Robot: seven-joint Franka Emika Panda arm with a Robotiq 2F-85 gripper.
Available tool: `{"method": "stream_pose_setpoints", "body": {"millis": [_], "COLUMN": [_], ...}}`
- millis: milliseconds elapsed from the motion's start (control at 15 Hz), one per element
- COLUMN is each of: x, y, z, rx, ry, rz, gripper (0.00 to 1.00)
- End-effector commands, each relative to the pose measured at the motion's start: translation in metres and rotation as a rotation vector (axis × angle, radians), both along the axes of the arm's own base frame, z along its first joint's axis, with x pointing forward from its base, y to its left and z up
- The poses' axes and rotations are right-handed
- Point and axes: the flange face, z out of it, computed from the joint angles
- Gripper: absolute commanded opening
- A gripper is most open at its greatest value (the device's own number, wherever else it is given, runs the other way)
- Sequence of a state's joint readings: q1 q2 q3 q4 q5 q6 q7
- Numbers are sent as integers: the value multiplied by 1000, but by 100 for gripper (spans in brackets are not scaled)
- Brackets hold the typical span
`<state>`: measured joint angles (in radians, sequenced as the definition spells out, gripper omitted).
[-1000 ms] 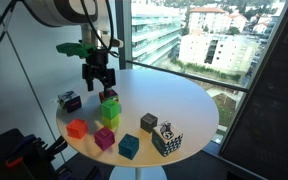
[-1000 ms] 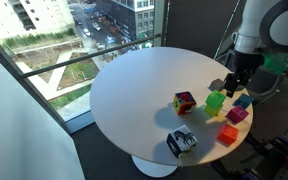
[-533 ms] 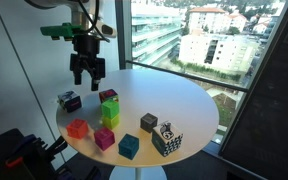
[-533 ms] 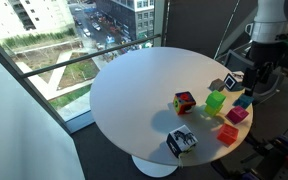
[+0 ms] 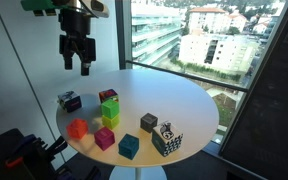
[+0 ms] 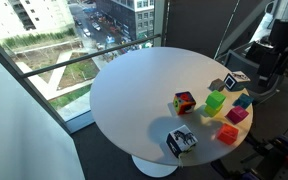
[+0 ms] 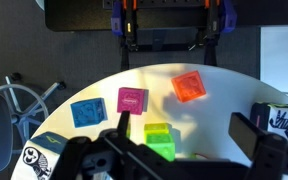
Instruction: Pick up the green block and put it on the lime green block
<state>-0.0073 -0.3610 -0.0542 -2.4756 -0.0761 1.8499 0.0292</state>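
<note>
The green block (image 5: 110,107) sits on top of the lime green block (image 5: 111,121) near the table's edge. The two-block stack also shows in an exterior view (image 6: 215,101). In the wrist view the green block (image 7: 162,148) lies over the lime green block (image 7: 157,129), between and below my fingers. My gripper (image 5: 76,62) is open and empty, high above the table and off to one side of the stack. It shows in an exterior view (image 6: 255,80) and in the wrist view (image 7: 189,140).
Round white table (image 5: 174,100). Around the stack: an orange block (image 5: 77,128), a magenta block (image 5: 105,138), a blue block (image 5: 129,147), a dark cube (image 5: 149,122), a black-and-white patterned cube (image 5: 167,140), two multicoloured cubes (image 5: 69,100) (image 5: 108,95). Windows behind.
My gripper has risen well above the table and drifted away from the stack, open and empty. The green block stays on the lime green block.
</note>
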Motion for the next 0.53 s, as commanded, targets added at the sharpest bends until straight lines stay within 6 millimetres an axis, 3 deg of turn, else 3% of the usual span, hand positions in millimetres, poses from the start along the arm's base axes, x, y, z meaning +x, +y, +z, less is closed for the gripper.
{"method": "stream_pose_setpoints", "body": {"millis": [0,467], "x": [-7,-5], "y": [0,2], "z": [27,50], "rx": [45,82], "ry": [-73,-190], "rz": [-6,34], "gripper": [100,100]}}
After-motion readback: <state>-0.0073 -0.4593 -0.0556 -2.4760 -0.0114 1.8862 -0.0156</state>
